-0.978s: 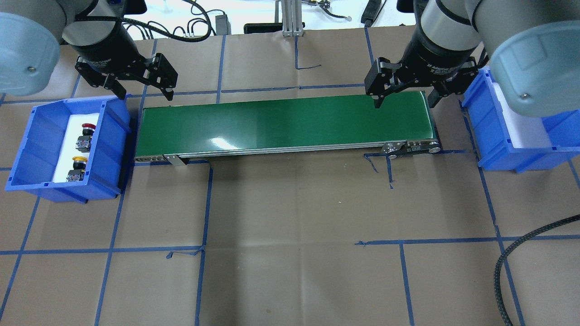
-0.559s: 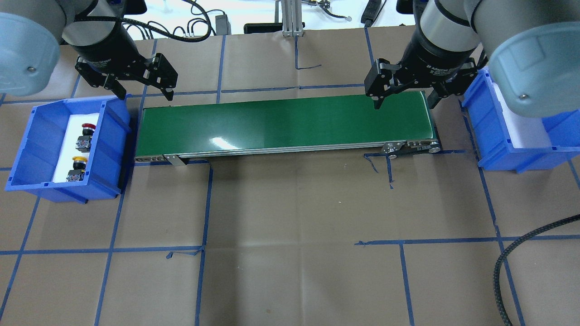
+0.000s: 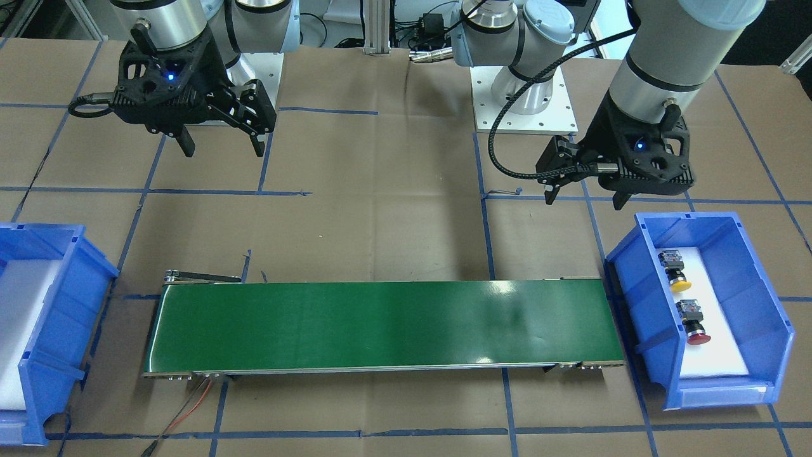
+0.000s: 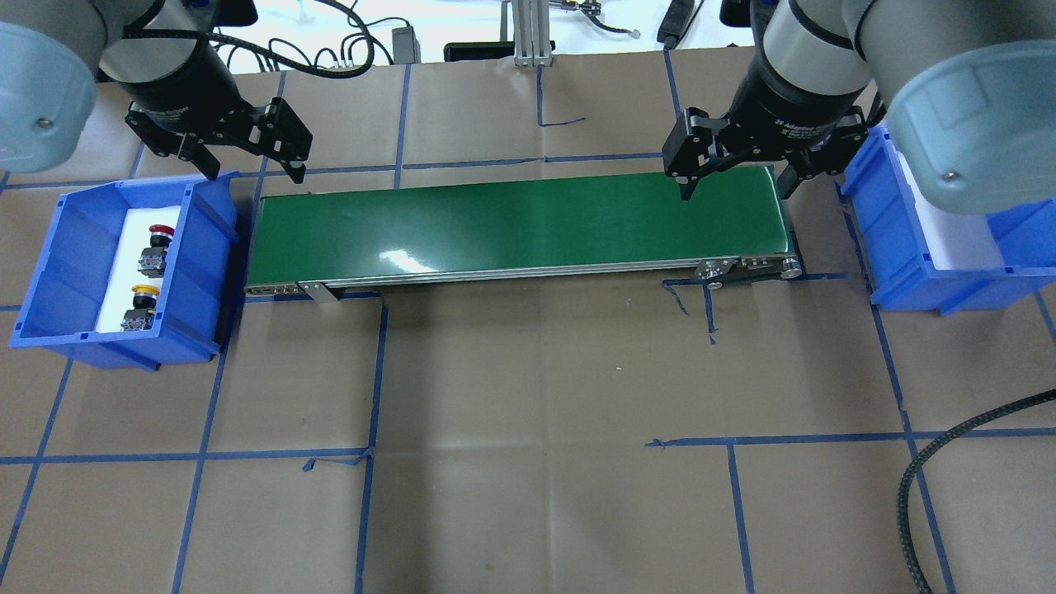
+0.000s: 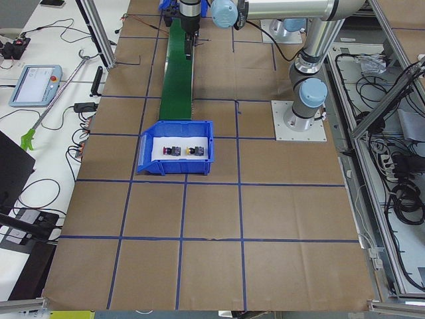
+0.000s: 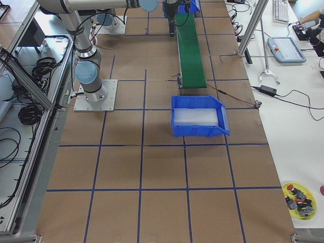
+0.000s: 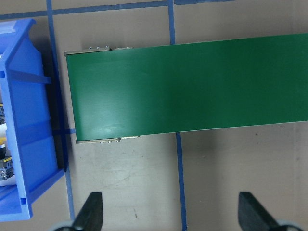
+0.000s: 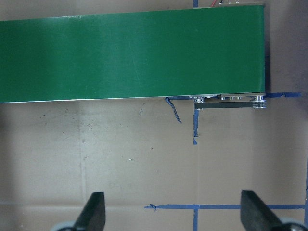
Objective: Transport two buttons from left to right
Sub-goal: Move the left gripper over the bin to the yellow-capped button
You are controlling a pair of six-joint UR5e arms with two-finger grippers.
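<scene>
A: Where were the buttons?
B: Both sat in the blue bin (image 4: 58, 272) at the left of the overhead frame, on its white liner (image 4: 120, 264). The red button (image 4: 156, 246) was nearer the frame top. The yellow button (image 4: 139, 307) was just below it, apart from it.
A: Orientation?
B: Each looked to be lying on its side. The long axis ran near vertical in the overhead frame, tilted a little. Caps pointed to the frame top, slightly right; switch bodies to the bottom left. The two were roughly parallel.
A: Look?
B: Mushroom caps, one red, one yellow, each on a black-and-grey boxy body. Tiny against the bin.
A: Hands?
B: The left hand (image 4: 256, 176) was spread wide and held nothing. It hung over the counter (image 4: 536, 371) by the bin's upper right corner and the left end of the green belt (image 4: 520, 227). The right hand (image 4: 737, 195) was also wide and empty, over the belt's right end at its upper edge. Both wrist views showed the fingertips far apart at frame bottom.
A: Other side?
B: A second bin (image 4: 887, 239), blue with a white liner, sat at frame right near the belt's end.
</scene>
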